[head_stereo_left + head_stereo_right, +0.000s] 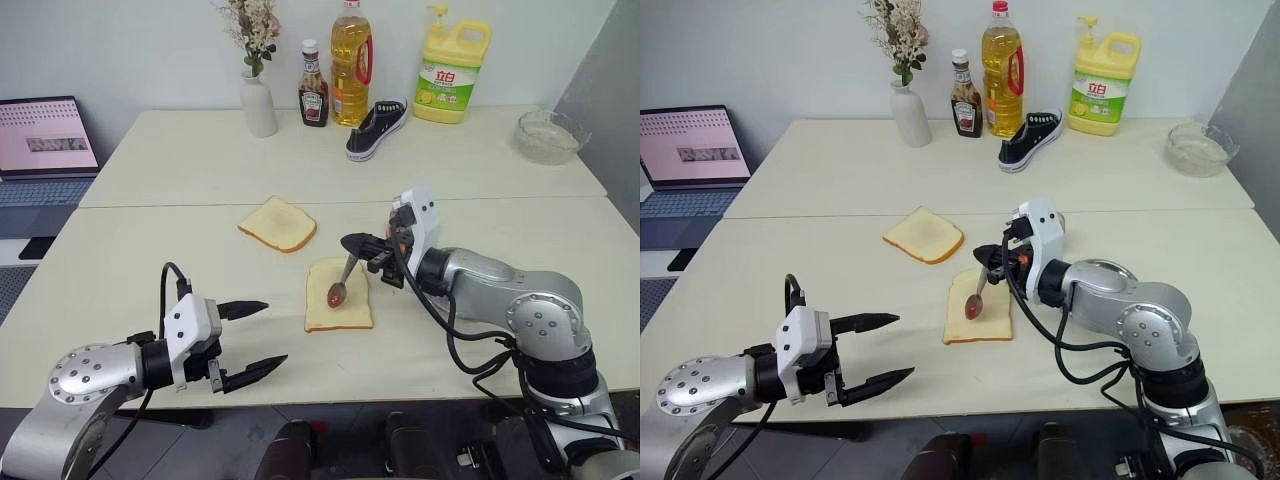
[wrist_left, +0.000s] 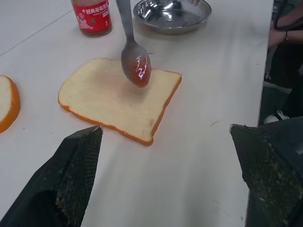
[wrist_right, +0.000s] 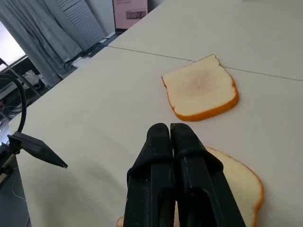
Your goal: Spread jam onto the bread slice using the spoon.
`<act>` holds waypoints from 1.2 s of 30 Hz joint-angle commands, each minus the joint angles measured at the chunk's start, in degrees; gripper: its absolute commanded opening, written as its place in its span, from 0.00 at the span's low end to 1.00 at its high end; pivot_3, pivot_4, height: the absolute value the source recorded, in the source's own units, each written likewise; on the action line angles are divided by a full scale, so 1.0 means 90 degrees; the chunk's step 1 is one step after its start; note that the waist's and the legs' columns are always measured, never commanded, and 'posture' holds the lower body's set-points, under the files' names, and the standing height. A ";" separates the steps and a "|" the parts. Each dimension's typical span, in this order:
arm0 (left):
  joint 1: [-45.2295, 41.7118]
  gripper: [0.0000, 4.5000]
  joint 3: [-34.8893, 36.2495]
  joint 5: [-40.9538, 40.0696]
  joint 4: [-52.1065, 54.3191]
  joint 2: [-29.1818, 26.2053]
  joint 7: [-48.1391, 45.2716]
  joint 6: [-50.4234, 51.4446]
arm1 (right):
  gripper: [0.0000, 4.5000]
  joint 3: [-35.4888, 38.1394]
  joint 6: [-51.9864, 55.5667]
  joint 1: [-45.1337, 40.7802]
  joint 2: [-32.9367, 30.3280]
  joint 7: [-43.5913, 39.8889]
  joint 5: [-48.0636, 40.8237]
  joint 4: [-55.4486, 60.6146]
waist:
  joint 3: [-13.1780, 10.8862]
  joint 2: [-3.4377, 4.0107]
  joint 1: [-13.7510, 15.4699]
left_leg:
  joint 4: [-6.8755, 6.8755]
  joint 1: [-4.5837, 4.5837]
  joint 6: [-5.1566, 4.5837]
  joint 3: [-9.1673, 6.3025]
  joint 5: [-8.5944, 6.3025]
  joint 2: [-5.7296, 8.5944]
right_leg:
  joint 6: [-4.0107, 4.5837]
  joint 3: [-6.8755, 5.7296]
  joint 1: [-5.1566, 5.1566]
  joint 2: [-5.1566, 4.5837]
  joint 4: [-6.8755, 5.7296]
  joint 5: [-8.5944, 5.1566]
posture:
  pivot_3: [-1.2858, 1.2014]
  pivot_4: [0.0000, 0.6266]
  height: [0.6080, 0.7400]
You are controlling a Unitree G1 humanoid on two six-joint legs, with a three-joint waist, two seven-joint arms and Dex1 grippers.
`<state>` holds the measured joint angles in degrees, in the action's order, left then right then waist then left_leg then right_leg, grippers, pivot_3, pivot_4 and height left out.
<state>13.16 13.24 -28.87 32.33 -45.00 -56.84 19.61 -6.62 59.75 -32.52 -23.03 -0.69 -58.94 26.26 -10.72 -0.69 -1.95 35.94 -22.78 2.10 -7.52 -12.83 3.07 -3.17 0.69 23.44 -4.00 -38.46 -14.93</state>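
The right gripper (image 1: 352, 244) was clamped tight on the handle of the spoon (image 1: 342, 282), holding it slanted down over the bread slice (image 1: 337, 295). The spoon's bowl, carrying a blob of red jam (image 2: 140, 77), sat over the middle of the slice; whether it touched the bread could not be told. The slice lay flat on the table (image 1: 200, 190), directly below and in front of the right gripper's fingertips. The left gripper (image 1: 256, 339) hung above the near table edge, its two black fingers spread fully apart and gripping nothing, well apart from the slice and pointing toward it. A second, rounder slice (image 1: 278, 223) lay just beyond the first. The jam jar (image 2: 93, 17) and a steel dish (image 2: 172, 15) stood on the far side of the slice in the left wrist view.
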 commanded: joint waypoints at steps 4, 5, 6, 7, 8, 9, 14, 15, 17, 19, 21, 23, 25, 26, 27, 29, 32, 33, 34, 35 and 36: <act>-0.0143 1.00 -0.0173 -0.0036 0.0235 0.0053 0.0130 -0.0025 | 0.01 -0.0480 -0.0499 -0.0174 -0.0096 -0.0711 0.1070 0.0457 | 0.0000 0.0000 0.0006 | -0.0001 -0.0001 0.0000 0.0000 0.0000 0.0000 | 0.0000 -0.0001 0.0000 0.0000 0.0003 0.0000 | 0.52 0.24 1.00; -0.0157 1.00 -0.0197 -0.0028 0.0231 0.0052 0.0139 -0.0040 | 0.01 -0.0542 -0.0562 -0.0175 -0.0096 -0.0796 0.1225 0.0455 | 0.0000 0.0000 0.0008 | -0.0001 -0.0001 0.0000 0.0000 0.0000 0.0000 | 0.0000 -0.0001 0.0000 0.0000 0.0004 0.0000 | 0.52 0.24 1.00; -0.0174 1.00 -0.0218 -0.0027 0.0224 0.0050 0.0157 -0.0048 | 0.01 -0.0602 -0.0631 -0.0174 -0.0094 -0.0891 0.1380 0.0438 | 0.0000 0.0000 0.0008 | -0.0001 -0.0002 0.0000 -0.0001 0.0000 0.0000 | 0.0000 -0.0002 0.0000 0.0000 0.0004 0.0000 | 0.52 0.24 1.00; -0.0185 1.00 -0.0230 -0.0029 0.0220 0.0049 0.0171 -0.0049 | 0.01 -0.0637 -0.0679 -0.0167 -0.0084 -0.0970 0.1500 0.0425 | 0.0000 0.0000 0.0009 | -0.0001 -0.0002 0.0000 -0.0001 0.0000 0.0000 | 0.0000 -0.0002 0.0000 0.0000 0.0005 0.0000 | 0.52 0.24 1.00; -0.0187 1.00 -0.0235 -0.0022 0.0215 0.0045 0.0170 -0.0067 | 0.01 -0.0674 -0.0753 -0.0179 -0.0096 -0.1043 0.1655 0.0405 | 0.0000 -0.0001 0.0010 | -0.0001 -0.0002 0.0000 -0.0002 0.0000 0.0000 | 0.0000 -0.0002 0.0000 0.0000 0.0005 0.0000 | 0.52 0.24 1.00; -0.0191 1.00 -0.0240 -0.0014 0.0207 0.0040 0.0170 -0.0071 | 0.01 -0.0721 -0.0842 -0.0217 -0.0121 -0.1152 0.1824 0.0385 | 0.0000 -0.0001 0.0011 | -0.0001 -0.0002 0.0000 -0.0002 0.0000 0.0000 | 0.0000 -0.0003 0.0000 0.0000 0.0006 0.0000 | 0.52 0.24 1.00; -0.0205 1.00 -0.0323 0.0024 0.0258 0.0056 0.0216 -0.0072 | 0.01 -0.0857 -0.1200 -0.0290 -0.0167 -0.1628 0.2460 0.0348 | 0.0000 -0.0001 0.0010 | -0.0009 -0.0006 0.0000 -0.0003 0.0000 -0.0007 | 0.0012 -0.0011 -0.0004 0.0004 0.0041 0.0012 | 0.52 0.24 1.00; -0.0222 1.00 -0.0333 0.0020 0.0260 0.0054 0.0232 -0.0061 | 0.01 -0.0888 -0.1270 -0.0295 -0.0188 -0.1718 0.2577 0.0359 | 0.0000 -0.0001 0.0011 | -0.0009 -0.0008 0.0001 -0.0002 0.0000 -0.0009 | 0.0024 -0.0011 -0.0005 0.0006 0.0045 0.0021 | 0.52 0.24 1.00; -0.0298 1.00 -0.0345 0.0003 0.0242 0.0042 0.0260 -0.0028 | 0.01 -0.0981 -0.1425 -0.0314 -0.0270 -0.1936 0.2820 0.0411 | -0.0001 -0.0001 0.0015 | -0.0010 -0.0010 0.0001 -0.0003 -0.0001 -0.0008 | 0.0024 -0.0012 -0.0007 0.0005 0.0050 0.0023 | 0.52 0.24 1.00; -0.0373 1.00 -0.0361 -0.0009 0.0204 0.0028 0.0270 -0.0015 | 0.01 -0.1038 -0.1519 -0.0311 -0.0310 -0.2124 0.2993 0.0465 | -0.0001 -0.0001 0.0019 | -0.0010 -0.0012 0.0001 -0.0003 -0.0001 -0.0007 | 0.0025 -0.0013 -0.0007 0.0005 0.0053 0.0024 | 0.52 0.24 1.00; -0.0416 1.00 -0.0380 -0.0012 0.0161 0.0021 0.0264 -0.0025 | 0.01 -0.1060 -0.1571 -0.0303 -0.0314 -0.2250 0.3114 0.0499 | -0.0001 -0.0001 0.0018 | -0.0010 -0.0011 0.0001 -0.0002 -0.0001 -0.0007 | 0.0024 -0.0012 -0.0007 0.0005 0.0054 0.0024 | 0.52 0.24 1.00; -0.0422 1.00 -0.0393 -0.0001 0.0106 0.0016 0.0228 -0.0068 | 0.01 -0.1064 -0.1608 -0.0319 -0.0323 -0.2366 0.3220 0.0591 | -0.0001 -0.0001 0.0018 | -0.0011 -0.0011 0.0001 -0.0002 -0.0001 -0.0009 | 0.0024 -0.0013 -0.0007 0.0005 0.0053 0.0024 | 0.52 0.24 1.00; -0.0414 1.00 -0.0400 0.0011 0.0063 0.0011 0.0197 -0.0107 | 0.01 -0.1035 -0.1601 -0.0325 -0.0301 -0.2461 0.3267 0.0680 | -0.0001 -0.0001 0.0017 | -0.0012 -0.0011 0.0001 -0.0003 -0.0001 -0.0009 | 0.0023 -0.0013 -0.0007 0.0005 0.0053 0.0024 | 0.52 0.24 1.00; -0.0404 1.00 -0.0402 0.0020 0.0036 0.0009 0.0180 -0.0127 | 0.01 -0.1006 -0.1588 -0.0320 -0.0272 -0.2499 0.3248 0.0723 | -0.0001 -0.0001 0.0018 | -0.0012 -0.0011 0.0001 -0.0004 -0.0001 -0.0009 | 0.0023 -0.0013 -0.0007 0.0005 0.0053 0.0024 | 0.52 0.24 1.00; -0.0391 1.00 -0.0406 0.0031 0.0012 0.0001 0.0154 -0.0151 | 0.01 -0.1021 -0.1651 -0.0318 -0.0286 -0.2573 0.3299 0.0762 | -0.0001 -0.0001 0.0018 | -0.0012 -0.0011 0.0001 -0.0004 -0.0001 -0.0009 | 0.0023 -0.0014 -0.0007 0.0005 0.0054 0.0024 | 0.52 0.24 1.00; -0.0357 1.00 -0.0393 0.0053 -0.0068 -0.0011 0.0075 -0.0231 | 0.01 -0.1017 -0.1784 -0.0283 -0.0310 -0.2722 0.3350 0.0860 | -0.0001 -0.0001 0.0018 | -0.0012 -0.0011 0.0001 -0.0004 -0.0001 -0.0009 | 0.0023 -0.0013 -0.0007 0.0005 0.0054 0.0024 | 0.52 0.24 1.00; -0.0335 1.00 -0.0380 0.0075 -0.0141 -0.0008 0.0000 -0.0317 | 0.01 -0.1010 -0.1865 -0.0265 -0.0326 -0.2867 0.3446 0.0907 | -0.0001 -0.0001 0.0019 | -0.0013 -0.0011 0.0002 -0.0004 -0.0001 -0.0009 | 0.0022 -0.0014 -0.0007 0.0005 0.0054 0.0022 | 0.52 0.24 1.00; -0.0327 1.00 -0.0380 0.0085 -0.0169 -0.0002 -0.0020 -0.0349 | 0.01 -0.1003 -0.1874 -0.0266 -0.0324 -0.2908 0.3471 0.0907 | -0.0001 -0.0001 0.0020 | -0.0013 -0.0011 0.0002 -0.0005 -0.0001 -0.0009 | 0.0021 -0.0014 -0.0007 0.0005 0.0054 0.0022 | 0.52 0.24 1.00; -0.0318 1.00 -0.0381 0.0099 -0.0196 0.0006 -0.0038 -0.0381 | 0.01 -0.0991 -0.1879 -0.0260 -0.0317 -0.2939 0.3489 0.0901 | -0.0001 -0.0001 0.0019 | -0.0012 -0.0011 0.0002 -0.0005 -0.0001 -0.0009 | 0.0021 -0.0014 -0.0007 0.0005 0.0055 0.0022 | 0.52 0.24 1.00; -0.0312 1.00 -0.0382 0.0111 -0.0220 0.0015 -0.0054 -0.0403 | 0.01 -0.0960 -0.1852 -0.0243 -0.0298 -0.2952 0.3473 0.0884 | -0.0001 -0.0001 0.0019 | -0.0012 -0.0011 0.0002 -0.0005 -0.0001 -0.0009 | 0.0021 -0.0014 -0.0007 0.0005 0.0055 0.0022 | 0.52 0.24 1.00; -0.0303 1.00 -0.0382 0.0120 -0.0244 0.0023 -0.0063 -0.0423 | 0.01 -0.0884 -0.1747 -0.0200 -0.0236 -0.2913 0.3389 0.0845 | -0.0001 -0.0001 0.0019 | -0.0012 -0.0011 0.0002 -0.0006 -0.0001 -0.0009 | 0.0022 -0.0014 -0.0007 0.0005 0.0054 0.0023 | 0.52 0.24 1.00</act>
<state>10.41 9.30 -27.85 29.82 -44.76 -57.02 17.00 -16.55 44.30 -34.35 -25.76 -26.65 -28.06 32.36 -10.73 -0.71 -1.78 35.83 -22.87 2.11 -7.57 -12.84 2.98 -2.96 0.56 23.38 -3.96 -37.97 -14.72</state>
